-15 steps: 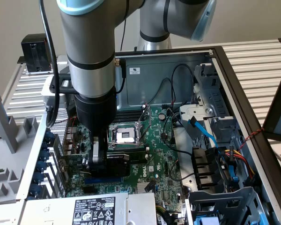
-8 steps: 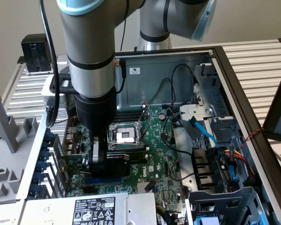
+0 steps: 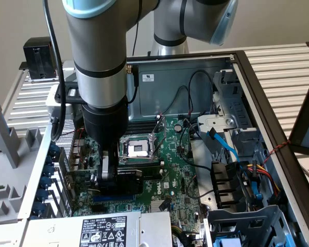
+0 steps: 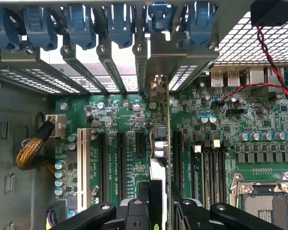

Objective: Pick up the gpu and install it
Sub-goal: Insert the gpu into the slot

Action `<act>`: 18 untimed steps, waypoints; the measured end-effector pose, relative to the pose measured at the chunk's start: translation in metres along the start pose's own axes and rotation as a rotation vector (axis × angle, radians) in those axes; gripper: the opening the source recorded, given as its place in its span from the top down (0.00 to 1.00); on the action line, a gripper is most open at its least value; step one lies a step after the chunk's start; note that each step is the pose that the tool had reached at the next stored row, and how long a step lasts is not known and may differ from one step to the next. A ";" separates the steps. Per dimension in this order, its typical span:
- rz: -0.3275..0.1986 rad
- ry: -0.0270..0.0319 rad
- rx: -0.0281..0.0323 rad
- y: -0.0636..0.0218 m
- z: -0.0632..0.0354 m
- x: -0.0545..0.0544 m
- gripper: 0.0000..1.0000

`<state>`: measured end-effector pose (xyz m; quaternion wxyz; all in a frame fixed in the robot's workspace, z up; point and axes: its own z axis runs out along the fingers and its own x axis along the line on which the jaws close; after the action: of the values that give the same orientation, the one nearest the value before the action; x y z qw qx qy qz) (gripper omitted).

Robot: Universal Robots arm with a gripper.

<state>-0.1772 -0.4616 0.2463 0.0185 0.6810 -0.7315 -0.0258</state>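
Step in hand: install. Gripper [image 3: 109, 179] sits low inside computer case [image 3: 185, 77], jaws part-way closed, pinching gpu [image 3: 130, 175] from both sides. Held gpu stands on edge over motherboard [image 3: 177, 180], at 7 o'clock from CPU socket [image 3: 139, 149]. Cannot tell if fully in slot. Seating likely needs straight push down, card edge lined up with slot.

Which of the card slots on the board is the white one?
The slot beside the yellow-sleeved cable bundle, farthest from the processor socket; most other slots are black.
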 end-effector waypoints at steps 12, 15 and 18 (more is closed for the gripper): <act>0.000 -0.0003 0.0002 0.0000 0.0001 0.000 0.73; 0.000 -0.0005 0.0002 0.0005 0.0002 0.000 0.73; 0.000 -0.0004 0.0000 0.0006 0.0002 0.000 0.73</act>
<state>-0.1778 -0.4616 0.2462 0.0184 0.6811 -0.7315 -0.0260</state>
